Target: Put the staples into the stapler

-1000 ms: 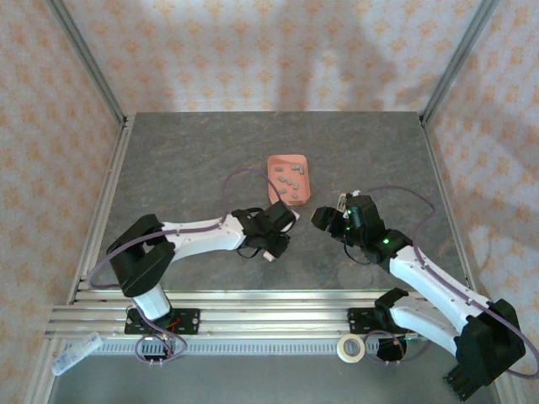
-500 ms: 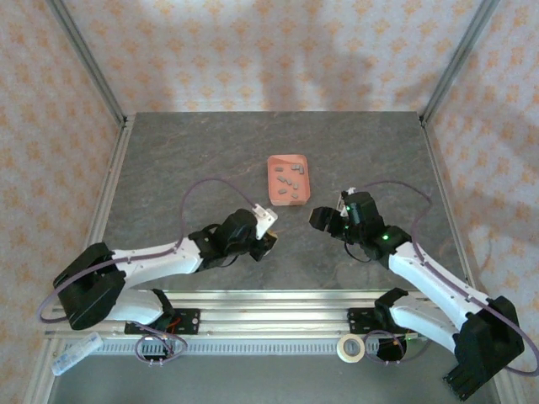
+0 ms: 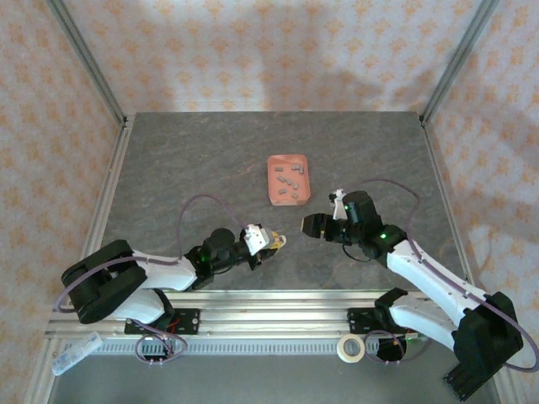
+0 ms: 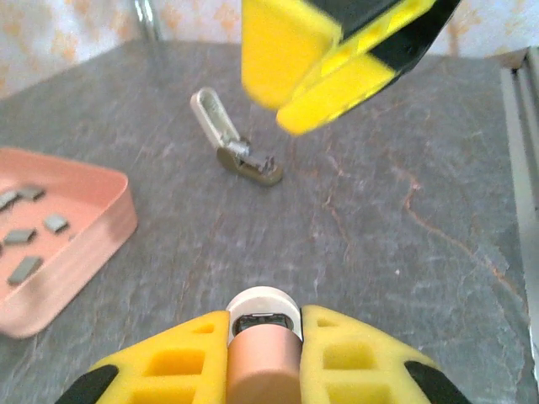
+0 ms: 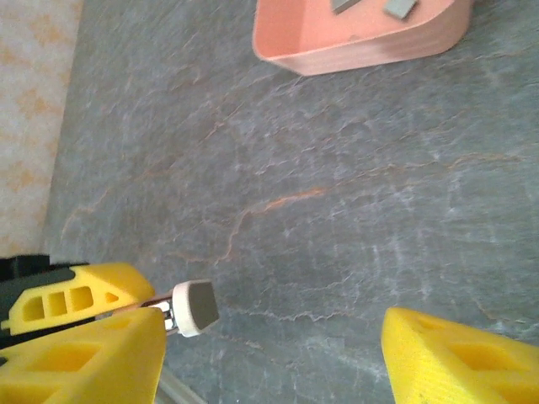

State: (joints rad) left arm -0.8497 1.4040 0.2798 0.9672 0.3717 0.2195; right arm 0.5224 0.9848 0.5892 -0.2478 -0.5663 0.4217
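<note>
The pink-and-white stapler (image 4: 263,332) is clamped between the yellow pads of my left gripper (image 4: 263,353), with its white end sticking out forward. Seen from above, this left gripper (image 3: 267,240) hovers low over the table's near middle. My right gripper (image 3: 310,225) faces it from the right, open and holding nothing. In the right wrist view the stapler's white tip (image 5: 193,307) sits still short of the open right gripper (image 5: 269,358), toward its left pad. The grey staples (image 3: 286,180) lie loose in the salmon-pink tray (image 3: 273,162), also seen as staples (image 4: 25,268) in the tray (image 4: 97,240).
A small cream piece with an olive metal end (image 4: 237,153) lies on the grey table past the left gripper. The tray's wall (image 5: 362,42) is beyond the right gripper. A tape roll (image 3: 350,347) and a clear bag (image 3: 74,352) rest on the front rail.
The left arm has stretched out low, and its gripper with the stapler has risen and turned toward the right. The right gripper has shifted left toward it.
</note>
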